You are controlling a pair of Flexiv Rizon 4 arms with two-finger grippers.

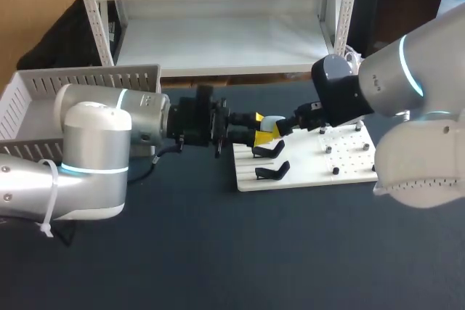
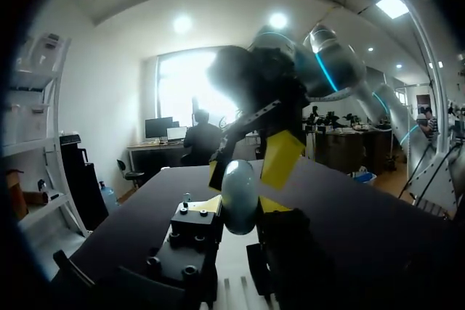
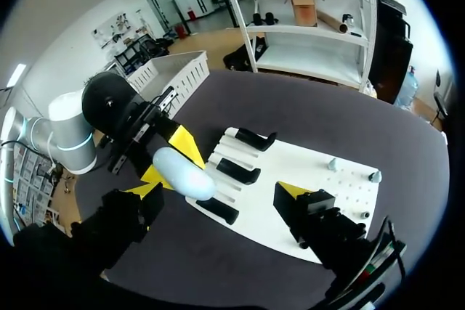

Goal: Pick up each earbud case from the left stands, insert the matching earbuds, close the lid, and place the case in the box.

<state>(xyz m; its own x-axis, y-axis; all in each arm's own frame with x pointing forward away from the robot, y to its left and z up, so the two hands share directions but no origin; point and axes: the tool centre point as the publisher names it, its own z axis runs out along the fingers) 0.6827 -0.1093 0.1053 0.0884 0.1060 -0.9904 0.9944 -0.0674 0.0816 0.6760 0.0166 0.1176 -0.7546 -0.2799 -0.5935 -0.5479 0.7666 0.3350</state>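
Note:
A pale, rounded earbud case (image 1: 274,122) hangs above the white board's left end, and my left gripper (image 1: 259,127) is shut on it. In the left wrist view the case (image 2: 240,195) sits between that gripper's (image 2: 241,205) yellow tips. My right gripper (image 1: 285,126) meets it from the right, open wide, its yellow fingers (image 2: 280,157) standing on either side of the case without touching it. In the right wrist view the case (image 3: 182,172) is ahead of the open right gripper (image 3: 218,192), nearer one finger. Black stands (image 1: 269,151) line the board's left part.
The white board (image 1: 349,170) lies right of the middle and carries small pegs (image 1: 335,170) on its right half. A white slatted box (image 1: 43,99) stands at the table's back left, partly behind my left arm. Dark tabletop stretches in front of the board.

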